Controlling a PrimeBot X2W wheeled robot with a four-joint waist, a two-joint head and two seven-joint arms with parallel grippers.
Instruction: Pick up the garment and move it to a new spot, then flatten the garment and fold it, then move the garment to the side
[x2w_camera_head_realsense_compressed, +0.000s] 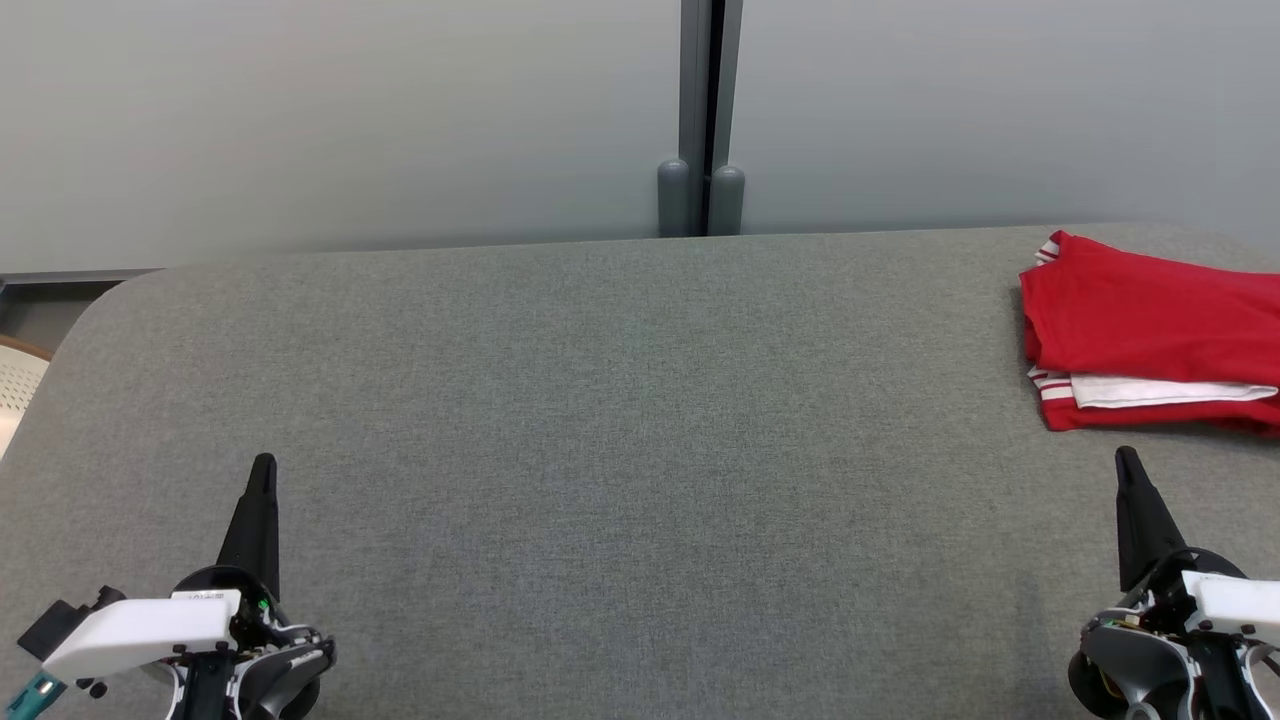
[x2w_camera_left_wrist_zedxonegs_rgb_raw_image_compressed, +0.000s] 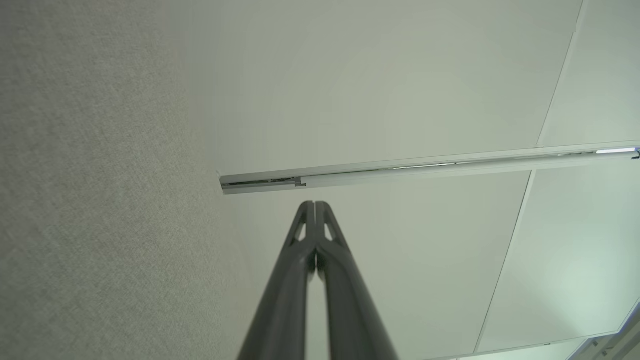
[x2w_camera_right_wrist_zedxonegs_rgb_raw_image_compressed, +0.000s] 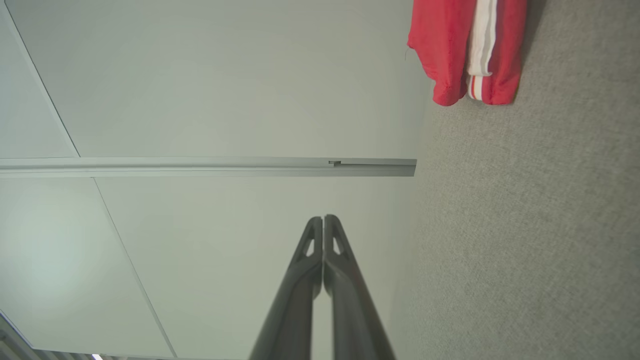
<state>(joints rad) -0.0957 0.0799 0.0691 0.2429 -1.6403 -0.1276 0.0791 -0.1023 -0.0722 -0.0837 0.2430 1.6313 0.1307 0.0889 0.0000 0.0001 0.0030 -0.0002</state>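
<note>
Head view, catalogued left to right.

1. Left end effector (x2w_camera_head_realsense_compressed: 263, 472): near-left corner of the worktop (x2w_camera_head_realsense_compressed: 640, 420). Dark fingers are pressed together with nothing held, tips pointing toward the far edge.

2. Worktop, grey fabric: bare from the rounded far-left corner across the middle. The widest open room lies here, between the two end effectors and up to the far edge.

3. Grey post (x2w_camera_head_realsense_compressed: 702, 120): upright behind the middle of the far edge, off the worktop.

4. Right end effector (x2w_camera_head_realsense_compressed: 1127, 462): near-right corner. Fingers are closed tip to tip and empty, just short of the garment.

5. Garment (x2w_camera_head_realsense_compressed: 1150, 320): red with white stripes, folded into a compact stack at the far-right corner, its top fold close to the far edge. Its right side runs out of frame, so the margin to the right edge cannot be told.

Assessment: folding and the move aside look done.

Handling note: any last nudge suits the right end effector. It should come in low from the near edge, press on the top layer rather than hook the loose white hem, and push along the far edge, not toward it.
</note>
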